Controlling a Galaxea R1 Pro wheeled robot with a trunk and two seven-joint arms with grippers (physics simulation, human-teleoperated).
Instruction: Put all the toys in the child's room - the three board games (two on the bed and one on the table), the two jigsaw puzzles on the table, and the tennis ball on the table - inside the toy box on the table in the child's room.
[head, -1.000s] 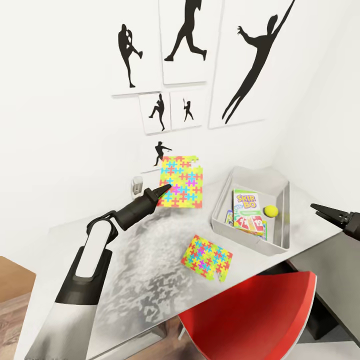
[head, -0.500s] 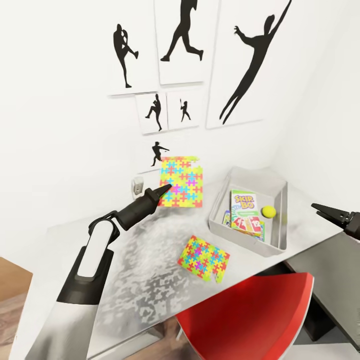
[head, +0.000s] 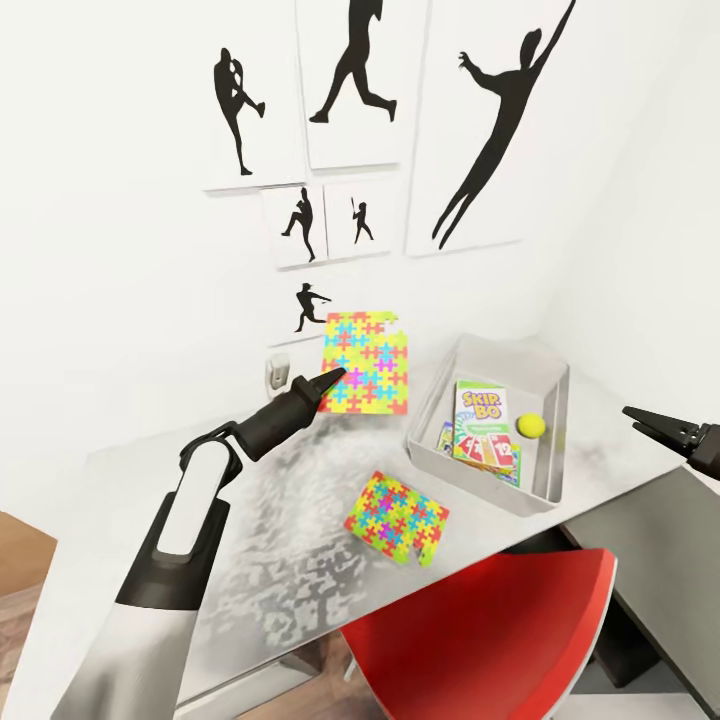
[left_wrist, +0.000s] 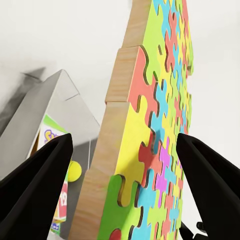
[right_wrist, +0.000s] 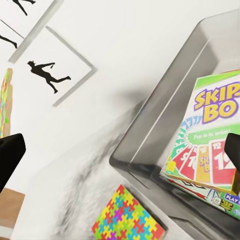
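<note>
One jigsaw puzzle (head: 365, 363) hangs upright above the table (head: 260, 520), with my left gripper (head: 330, 378) shut on its left edge. The left wrist view has its wooden edge and coloured face (left_wrist: 150, 125) between the two fingers. A second jigsaw puzzle (head: 397, 516) lies flat on the table in front of the toy box (head: 480, 355). In the box lie the Skip-Bo board game (head: 482, 420), another game half under it, and the tennis ball (head: 530, 425). My right gripper (head: 640, 418) hovers open to the right of the box, empty.
A red chair (head: 480, 640) is tucked under the table's near edge. Black silhouette prints (head: 350, 80) hang on the white wall behind, above a wall socket (head: 277, 372). A darker desk section (head: 650, 540) runs off to the right.
The whole picture has drifted left, so the camera moved. The held puzzle now stands slightly nearer the toy box. Both grippers keep their states.
</note>
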